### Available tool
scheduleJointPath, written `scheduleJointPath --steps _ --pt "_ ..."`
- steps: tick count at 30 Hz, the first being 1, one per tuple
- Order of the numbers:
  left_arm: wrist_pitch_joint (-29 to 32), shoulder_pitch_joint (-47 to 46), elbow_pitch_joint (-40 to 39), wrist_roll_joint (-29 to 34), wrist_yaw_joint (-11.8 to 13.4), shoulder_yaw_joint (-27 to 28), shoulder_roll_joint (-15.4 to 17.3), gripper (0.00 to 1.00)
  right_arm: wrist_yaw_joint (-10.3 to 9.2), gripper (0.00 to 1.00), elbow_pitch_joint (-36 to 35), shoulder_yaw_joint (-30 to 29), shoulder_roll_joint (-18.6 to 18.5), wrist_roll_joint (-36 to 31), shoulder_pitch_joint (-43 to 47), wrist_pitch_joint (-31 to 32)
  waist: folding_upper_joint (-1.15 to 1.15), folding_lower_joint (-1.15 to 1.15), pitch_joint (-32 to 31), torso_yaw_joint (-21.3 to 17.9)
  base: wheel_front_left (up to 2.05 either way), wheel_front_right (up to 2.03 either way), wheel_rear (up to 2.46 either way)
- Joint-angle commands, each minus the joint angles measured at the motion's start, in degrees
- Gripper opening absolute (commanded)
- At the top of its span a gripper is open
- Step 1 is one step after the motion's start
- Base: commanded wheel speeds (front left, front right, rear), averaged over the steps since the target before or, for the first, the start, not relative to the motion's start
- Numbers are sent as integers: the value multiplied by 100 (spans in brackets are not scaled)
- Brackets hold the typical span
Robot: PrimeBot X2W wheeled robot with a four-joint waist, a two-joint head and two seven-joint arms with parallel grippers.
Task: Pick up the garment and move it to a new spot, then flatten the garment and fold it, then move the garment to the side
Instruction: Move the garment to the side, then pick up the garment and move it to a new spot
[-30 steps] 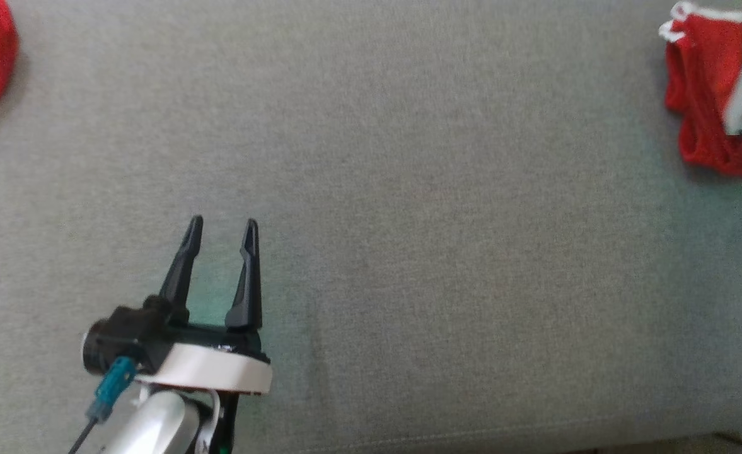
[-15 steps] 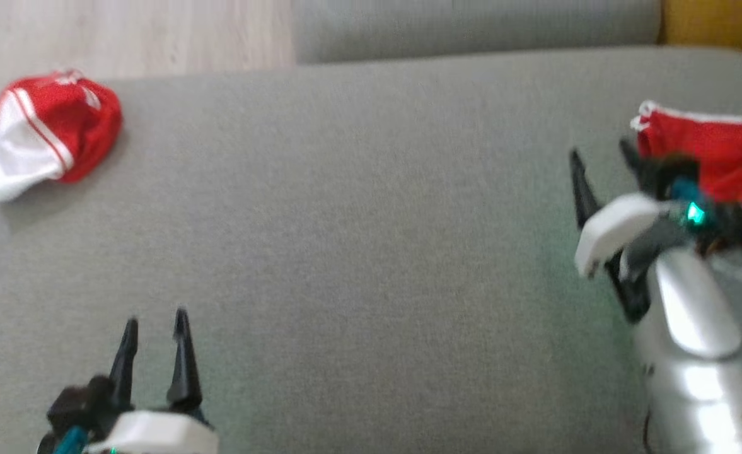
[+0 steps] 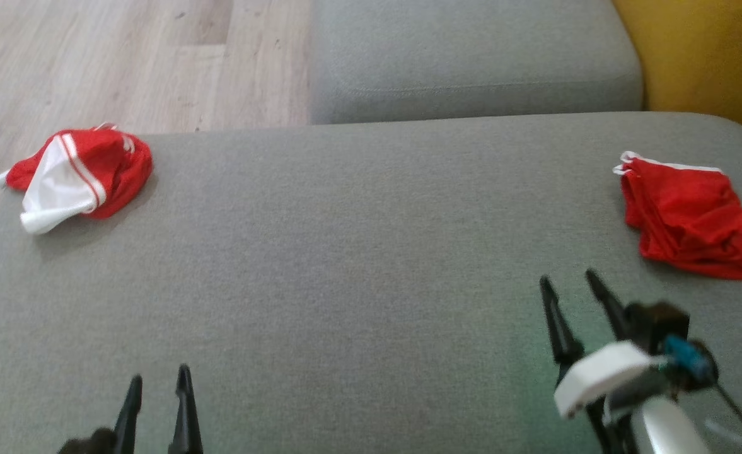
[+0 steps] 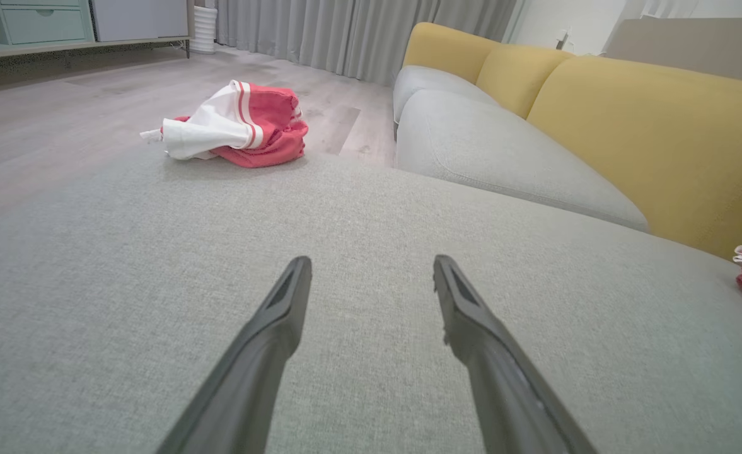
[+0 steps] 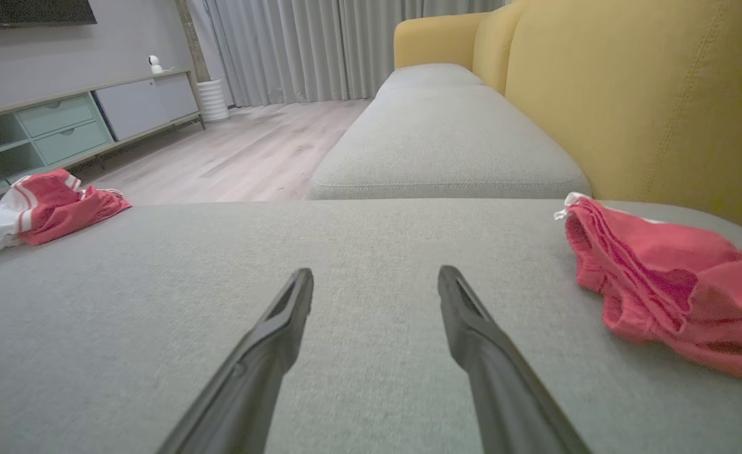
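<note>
Lying crumpled at the far left corner of the grey fabric sofa seat [image 3: 358, 265], a red-and-white cloth garment [image 3: 81, 173] is seen untouched. A folded red cloth garment [image 3: 689, 217] is laid at the right edge. The left gripper [image 3: 159, 375] and right gripper [image 3: 567, 277] are held released and empty.

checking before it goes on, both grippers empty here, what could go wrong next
1. The red and white garment lies at the cushion edge by the floor; a clumsy grab by the left gripper could push it off.
2. The red garment lies just beyond the open right gripper; a stray sweep could rumple it.
</note>
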Motion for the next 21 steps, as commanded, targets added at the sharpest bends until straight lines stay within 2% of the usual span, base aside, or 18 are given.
scheduleJointPath --steps 1,10,21 --pt "-72 -92 -198 -21 29 219 94 100 22 100 -316 199 3 69 -4 -61 0 1 -44 -54 0 0 0" --pt "-91 169 -272 -42 39 187 71 100 22 100 -978 217 3 146 692 -60 0 1 -159 -115 0 0 0" --pt "-74 61 -198 -20 5 119 65 100 22 100 -1091 181 3 84 791 36 0 1 -189 -82 0 0 0"
